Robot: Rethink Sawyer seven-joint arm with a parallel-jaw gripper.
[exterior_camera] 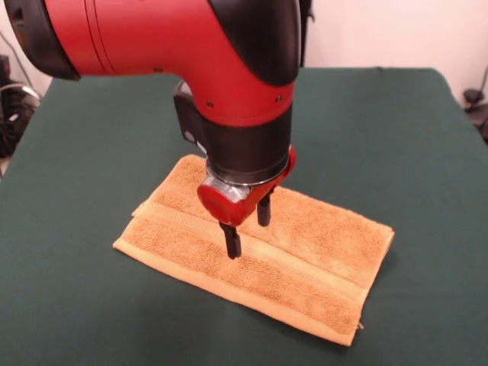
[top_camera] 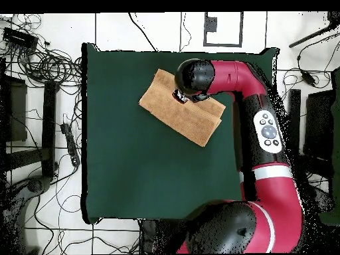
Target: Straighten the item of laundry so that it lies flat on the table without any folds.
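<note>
The orange-tan towel (exterior_camera: pixel 305 259) lies folded in half on the dark green table (exterior_camera: pixel 91 152), as a long rectangle with a flat woven band running along its length; the lower layer peeks out at its left end. It also shows in the overhead view (top_camera: pixel 172 113). My gripper (exterior_camera: pixel 248 226) hangs straight down over the middle of the towel, its two black fingers (exterior_camera: pixel 232 242) open and empty, tips a few centimetres above the cloth. In the overhead view the arm's head hides the gripper (top_camera: pixel 180 97). No white label shows.
The red arm (top_camera: pixel 265 133) reaches in over the table's right side in the overhead view. Cables and gear (top_camera: pixel 40 60) lie on the floor beyond the table's left edge.
</note>
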